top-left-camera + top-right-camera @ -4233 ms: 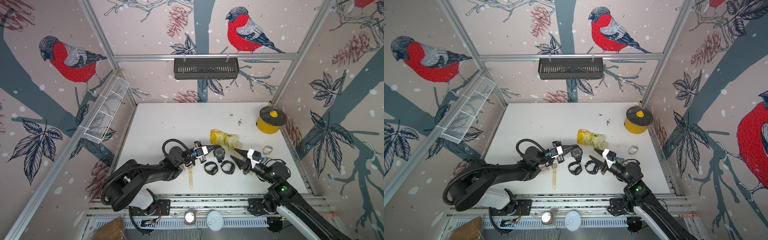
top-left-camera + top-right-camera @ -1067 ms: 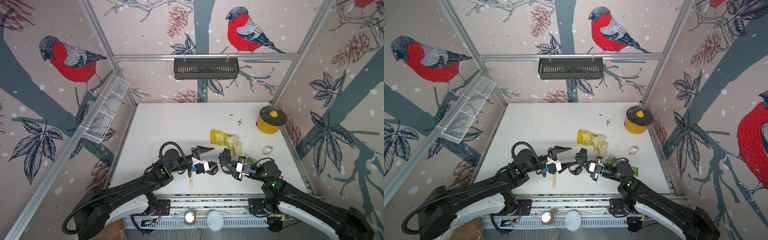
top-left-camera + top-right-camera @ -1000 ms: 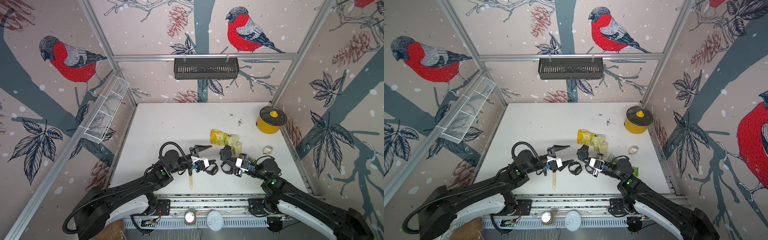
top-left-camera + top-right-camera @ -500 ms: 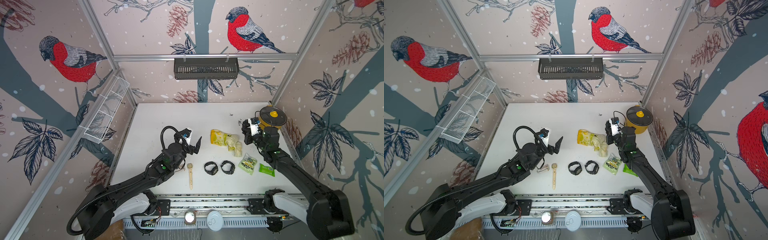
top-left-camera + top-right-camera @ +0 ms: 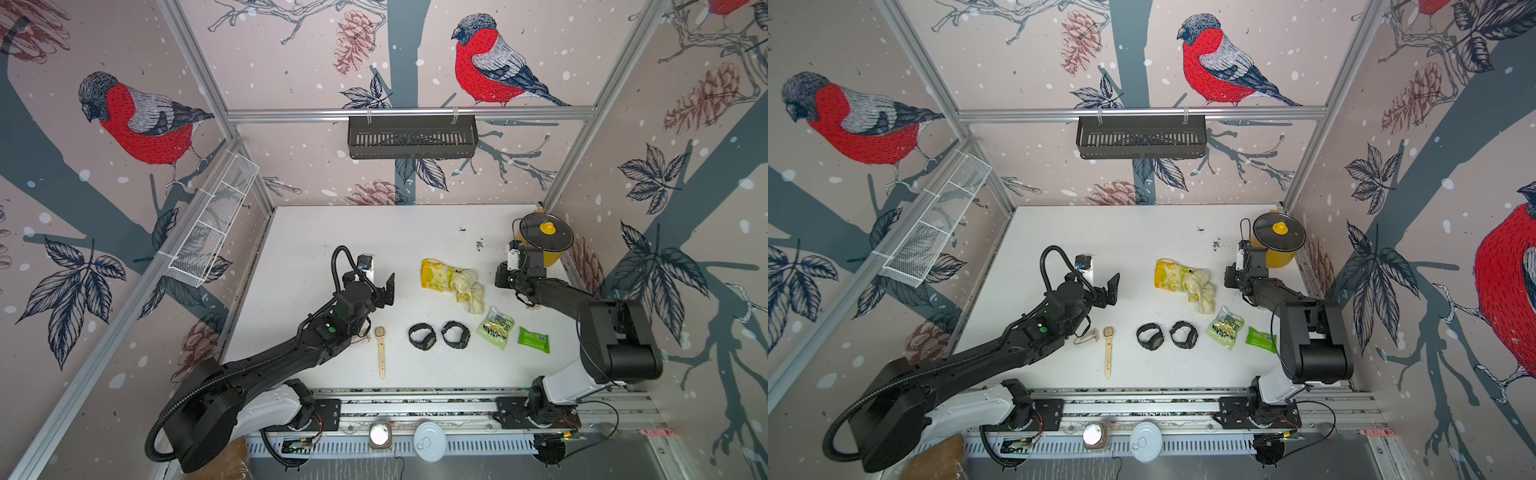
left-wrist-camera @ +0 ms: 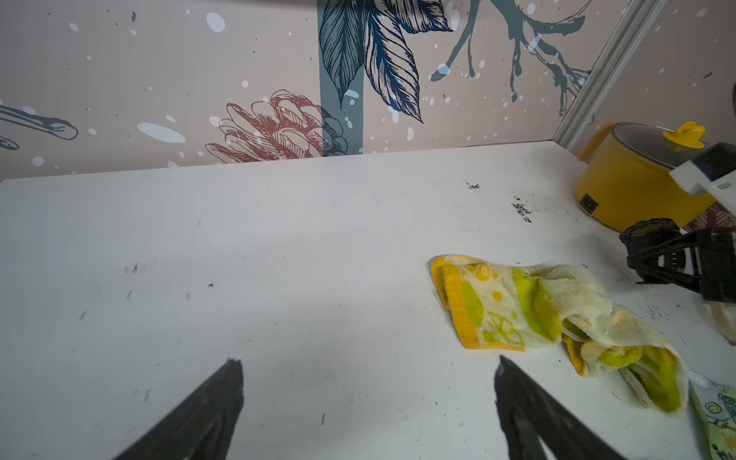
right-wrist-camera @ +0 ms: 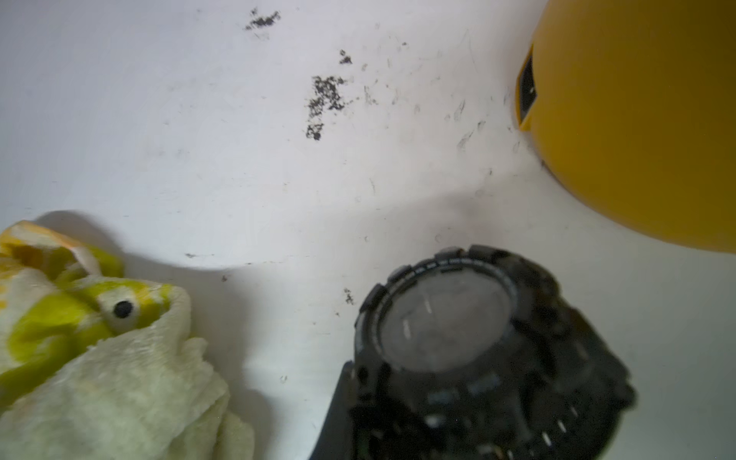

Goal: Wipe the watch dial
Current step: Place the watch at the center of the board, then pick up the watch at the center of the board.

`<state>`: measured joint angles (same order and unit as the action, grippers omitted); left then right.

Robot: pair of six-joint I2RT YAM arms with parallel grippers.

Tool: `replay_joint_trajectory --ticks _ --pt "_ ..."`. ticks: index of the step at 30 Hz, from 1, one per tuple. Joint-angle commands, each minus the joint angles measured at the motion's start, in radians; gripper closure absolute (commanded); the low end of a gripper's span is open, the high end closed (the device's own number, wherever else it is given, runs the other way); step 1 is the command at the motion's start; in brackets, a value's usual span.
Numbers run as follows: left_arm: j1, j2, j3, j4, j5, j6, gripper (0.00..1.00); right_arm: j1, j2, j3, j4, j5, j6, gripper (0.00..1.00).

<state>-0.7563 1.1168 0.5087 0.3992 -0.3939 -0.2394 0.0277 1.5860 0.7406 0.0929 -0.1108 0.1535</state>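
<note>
My right gripper (image 5: 503, 277) is shut on a black watch (image 7: 478, 358), held just above the table beside the yellow pot. The round dial (image 7: 444, 322) faces the right wrist camera and looks grey and smeared. A crumpled yellow-green cloth (image 5: 453, 280) lies on the table a short way left of that watch, touched by neither gripper. My left gripper (image 5: 372, 282) hovers open and empty left of the cloth; in the left wrist view its fingertips (image 6: 235, 364) stand wide apart over bare table, with the cloth (image 6: 537, 314) ahead to one side.
Two more black watches (image 5: 422, 336) (image 5: 456, 334) and a beige strap watch (image 5: 380, 351) lie near the front edge. Two green snack packets (image 5: 495, 328) (image 5: 534, 339) lie right of them. The yellow pot (image 5: 540, 243) stands in the back right corner. Dark crumbs (image 7: 324, 95) dot the table.
The right gripper has carried one black watch from the front of the table back to the pot. The left gripper opened wide and drew back and left, away from the watches.
</note>
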Motion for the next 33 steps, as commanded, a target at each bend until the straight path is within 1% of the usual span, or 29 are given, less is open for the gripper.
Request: replay_joint_trajectory --ticks 1,3,6,8,9,12,14,17,18,20,22,24,25,27,30,33 --pt "0.0 -0.04 -0.026 -0.005 0.029 -0.038 0.03 -0.001 0.048 0.011 -0.036 0.066 0.006 0.96" --pt "0.001 -0.061 -0.044 -0.004 0.042 -0.051 0.04 -0.006 0.083 0.018 -0.049 0.062 0.009 0.95" --pt "0.001 -0.071 -0.057 -0.006 0.074 -0.061 0.13 -0.005 0.113 0.029 -0.058 0.054 0.008 0.91" --pt "0.0 -0.073 -0.049 -0.035 0.102 -0.068 0.14 -0.006 0.113 0.036 -0.069 0.052 0.006 0.86" --pt "0.001 -0.076 -0.042 -0.062 0.114 -0.073 0.13 -0.005 0.11 0.038 -0.076 0.049 0.007 0.81" --pt "0.0 -0.11 -0.022 -0.141 0.122 -0.105 0.11 0.0 0.074 0.031 -0.079 0.064 0.02 0.7" --pt "0.0 -0.138 -0.023 -0.151 0.167 -0.101 0.11 0.008 0.036 0.024 -0.086 0.089 0.027 0.66" --pt "-0.001 -0.16 -0.022 -0.147 0.244 -0.1 0.12 0.017 -0.041 0.01 -0.099 0.112 0.069 0.65" --pt "-0.001 -0.164 -0.019 -0.15 0.281 -0.104 0.13 0.023 -0.071 0.005 -0.108 0.131 0.092 0.64" --pt "-0.004 -0.163 -0.02 -0.138 0.315 -0.139 0.17 0.044 -0.129 -0.01 -0.12 0.173 0.119 0.63" --pt "-0.006 -0.152 -0.036 -0.082 0.385 -0.138 0.21 0.076 -0.199 -0.039 -0.129 0.22 0.137 0.63" --pt "-0.025 -0.14 -0.044 -0.053 0.45 -0.105 0.25 0.117 -0.268 -0.061 -0.145 0.27 0.157 0.63" --pt "-0.041 -0.134 -0.04 -0.062 0.47 -0.086 0.27 0.146 -0.31 -0.072 -0.155 0.297 0.171 0.63" --pt "-0.08 -0.123 -0.033 -0.092 0.489 -0.044 0.34 0.218 -0.397 -0.105 -0.156 0.324 0.176 0.63" --pt "-0.15 -0.086 -0.044 -0.114 0.533 0.048 0.35 0.307 -0.538 -0.163 -0.151 0.333 0.184 0.63" --pt "-0.198 -0.04 -0.07 -0.092 0.576 0.132 0.31 0.349 -0.669 -0.212 -0.147 0.321 0.153 0.61"
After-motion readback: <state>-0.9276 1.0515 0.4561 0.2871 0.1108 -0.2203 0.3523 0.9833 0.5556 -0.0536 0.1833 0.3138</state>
